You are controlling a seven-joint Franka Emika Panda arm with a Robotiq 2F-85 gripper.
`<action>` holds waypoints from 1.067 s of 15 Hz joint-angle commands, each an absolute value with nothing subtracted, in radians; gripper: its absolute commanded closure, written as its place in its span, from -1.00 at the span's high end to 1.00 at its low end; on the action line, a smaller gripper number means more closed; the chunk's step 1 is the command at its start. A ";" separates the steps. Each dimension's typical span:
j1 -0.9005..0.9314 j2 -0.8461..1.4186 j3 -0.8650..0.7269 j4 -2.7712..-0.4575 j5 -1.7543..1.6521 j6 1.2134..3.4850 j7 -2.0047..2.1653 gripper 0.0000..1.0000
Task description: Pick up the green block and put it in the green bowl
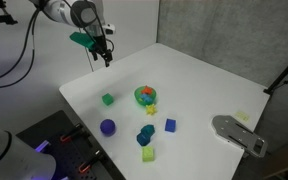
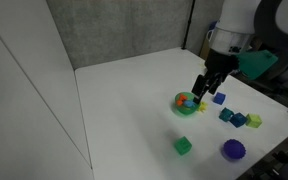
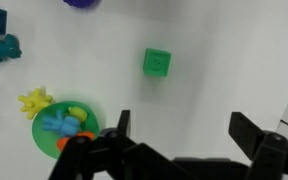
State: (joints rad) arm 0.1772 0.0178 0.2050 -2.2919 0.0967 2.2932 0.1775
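The green block (image 1: 108,99) is a small cube lying on the white table, away from its edges in both exterior views (image 2: 184,146). In the wrist view it (image 3: 157,62) lies ahead of the jaws. The green bowl (image 1: 144,96) holds small orange and blue toys and shows in an exterior view (image 2: 187,102) and the wrist view (image 3: 64,128). My gripper (image 1: 105,58) hangs high above the table, open and empty, well away from the block; it also shows in an exterior view (image 2: 207,88) and the wrist view (image 3: 180,125).
A purple ball (image 1: 107,127), a blue cube (image 1: 170,125), a dark teal block (image 1: 145,135), a yellow-green cube (image 1: 148,154) and a yellow star-shaped toy (image 3: 36,100) lie on the table (image 1: 214,80). A grey device (image 1: 238,134) sits at one table corner.
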 commanded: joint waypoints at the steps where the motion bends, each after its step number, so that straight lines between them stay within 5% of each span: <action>1: 0.203 0.114 0.208 -2.296 0.059 2.411 0.253 1.00; 16: 0.374 0.550 0.056 -2.223 -0.038 2.698 0.509 1.00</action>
